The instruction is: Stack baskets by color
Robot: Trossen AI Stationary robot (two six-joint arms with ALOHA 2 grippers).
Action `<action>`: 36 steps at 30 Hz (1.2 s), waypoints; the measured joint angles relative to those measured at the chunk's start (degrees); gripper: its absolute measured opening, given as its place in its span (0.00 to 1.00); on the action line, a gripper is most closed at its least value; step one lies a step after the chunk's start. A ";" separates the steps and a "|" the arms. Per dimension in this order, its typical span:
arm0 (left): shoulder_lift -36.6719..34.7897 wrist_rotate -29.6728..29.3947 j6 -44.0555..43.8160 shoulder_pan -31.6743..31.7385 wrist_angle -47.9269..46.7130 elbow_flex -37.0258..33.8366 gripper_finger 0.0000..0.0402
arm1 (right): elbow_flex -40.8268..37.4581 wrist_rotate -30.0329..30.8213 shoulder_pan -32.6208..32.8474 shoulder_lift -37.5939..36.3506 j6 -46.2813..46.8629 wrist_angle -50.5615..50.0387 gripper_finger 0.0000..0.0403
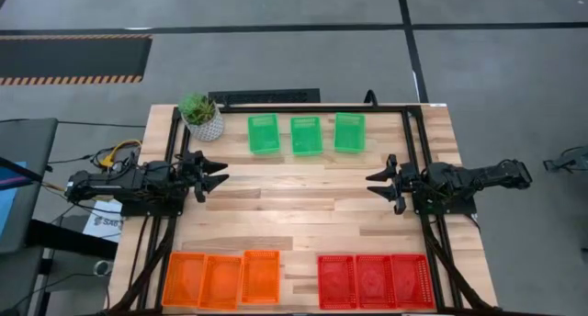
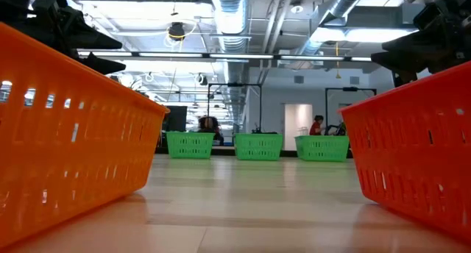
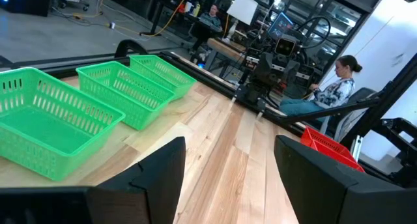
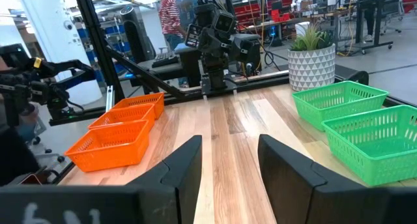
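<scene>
Three green baskets (image 1: 306, 134) stand side by side on their bases along the table's far edge. Three orange baskets (image 1: 221, 278) sit in a row at the near left, and three red baskets (image 1: 375, 281) at the near right. My left gripper (image 1: 219, 176) hovers open above the table's left side, pointing level toward the middle. My right gripper (image 1: 374, 184) hovers open above the right side, facing it. Nothing lies between either pair of fingers.
A green plant in a white pot (image 1: 201, 116) stands at the far left corner, beside the green baskets. Bare wooden tabletop (image 1: 299, 206) lies between the two grippers. People sit and stand in the room beyond the table.
</scene>
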 joint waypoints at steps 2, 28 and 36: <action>-0.02 0.00 0.02 -0.02 0.00 -0.02 0.56 | 0.00 -0.01 -0.02 0.01 0.01 0.00 0.43; -0.02 -6.19 -20.24 0.11 0.36 0.16 0.56 | 0.23 3.57 -2.67 -0.08 25.92 3.80 0.43; -0.01 -19.92 -34.40 0.11 0.83 0.16 0.56 | 0.39 3.53 -2.97 -0.10 40.19 3.24 0.43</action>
